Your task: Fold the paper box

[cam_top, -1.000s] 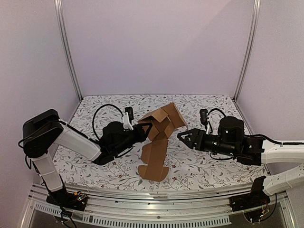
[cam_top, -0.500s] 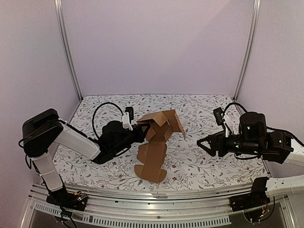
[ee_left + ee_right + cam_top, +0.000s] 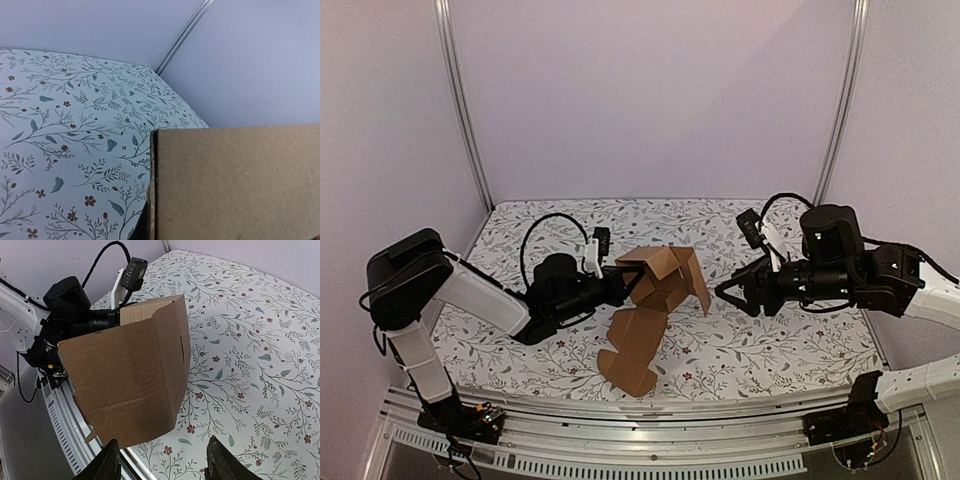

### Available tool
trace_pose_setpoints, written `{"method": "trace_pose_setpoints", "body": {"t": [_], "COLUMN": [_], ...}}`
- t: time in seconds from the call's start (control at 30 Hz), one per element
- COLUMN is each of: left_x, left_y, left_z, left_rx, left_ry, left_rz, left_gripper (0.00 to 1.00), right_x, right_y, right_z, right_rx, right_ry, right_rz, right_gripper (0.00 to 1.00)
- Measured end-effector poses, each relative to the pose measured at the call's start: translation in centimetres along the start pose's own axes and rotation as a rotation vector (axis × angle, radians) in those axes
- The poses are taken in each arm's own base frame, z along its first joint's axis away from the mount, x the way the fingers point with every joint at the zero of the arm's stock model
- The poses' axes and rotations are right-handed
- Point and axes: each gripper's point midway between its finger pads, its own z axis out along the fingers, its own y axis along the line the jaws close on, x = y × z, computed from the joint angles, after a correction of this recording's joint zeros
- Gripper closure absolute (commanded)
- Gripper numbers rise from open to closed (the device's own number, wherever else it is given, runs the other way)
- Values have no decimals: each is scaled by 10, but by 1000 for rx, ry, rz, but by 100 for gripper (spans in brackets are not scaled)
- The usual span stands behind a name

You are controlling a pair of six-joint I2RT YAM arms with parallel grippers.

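The paper box is a partly folded brown cardboard piece held up off the table, with a long flap hanging toward the front. My left gripper is shut on its left edge. In the left wrist view a cardboard panel fills the lower right and hides the fingers. My right gripper is open and empty, just right of the box and not touching it. In the right wrist view the box stands ahead of the open right gripper, with the left gripper behind it.
The floral tablecloth covers the table. A metal rail runs along the front edge. Upright posts stand at the back corners against purple walls. Black cables loop over both wrists.
My right arm drew back to the right, then returned toward the box, higher up. The left gripper tilted the box a little and its hanging flap swung lower.
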Motion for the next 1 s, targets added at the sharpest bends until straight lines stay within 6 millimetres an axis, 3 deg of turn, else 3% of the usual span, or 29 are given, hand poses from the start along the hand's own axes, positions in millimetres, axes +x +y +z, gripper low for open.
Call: {"method": "trace_pose_setpoints", "body": {"t": [0.43, 0.73, 1.0], "left_x": [6, 10, -4], "left_y": [-9, -4, -7], "left_z": [0, -1, -2], "left_rx": [57, 28, -10], "left_ry": [36, 65, 50], "left_rz": [9, 13, 36], "left_gripper": [100, 100, 100], "right_x": [-16, -19, -21], "right_y": [17, 19, 25], "right_z": [28, 47, 68], "right_rx": [-78, -83, -62], "right_ry": [27, 53, 73], "right_rz": [-25, -29, -41], "right_gripper": [57, 58, 59]}}
